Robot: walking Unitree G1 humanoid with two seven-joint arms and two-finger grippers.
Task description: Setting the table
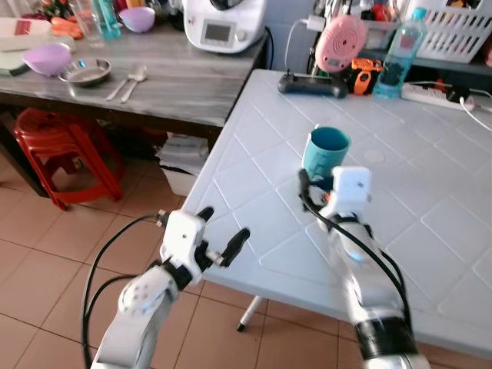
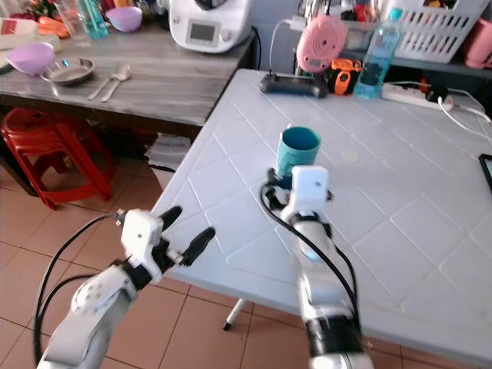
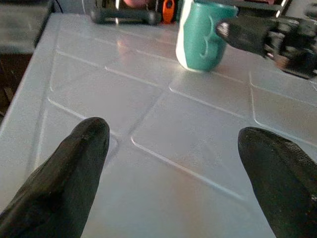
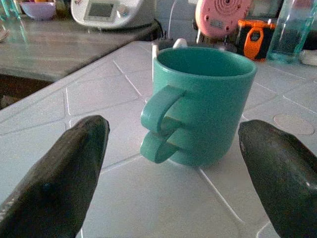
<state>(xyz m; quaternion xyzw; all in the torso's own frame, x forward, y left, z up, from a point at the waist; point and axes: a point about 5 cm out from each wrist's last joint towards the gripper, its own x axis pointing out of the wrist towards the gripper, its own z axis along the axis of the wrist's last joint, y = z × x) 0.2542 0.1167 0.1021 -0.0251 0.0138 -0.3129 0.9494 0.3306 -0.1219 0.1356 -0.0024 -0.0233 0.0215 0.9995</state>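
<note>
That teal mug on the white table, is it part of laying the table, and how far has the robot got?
Done: the teal mug stands upright on the white table. In hand: the right gripper faces the mug with its fingers open and apart from it, holding nothing; the left gripper is open at the table's edge. Left: the bowls, metal dish and spoons lie on the grey counter.

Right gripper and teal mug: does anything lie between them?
No. In the right wrist view, bare white table separates the open right gripper from the upright teal mug.
</note>
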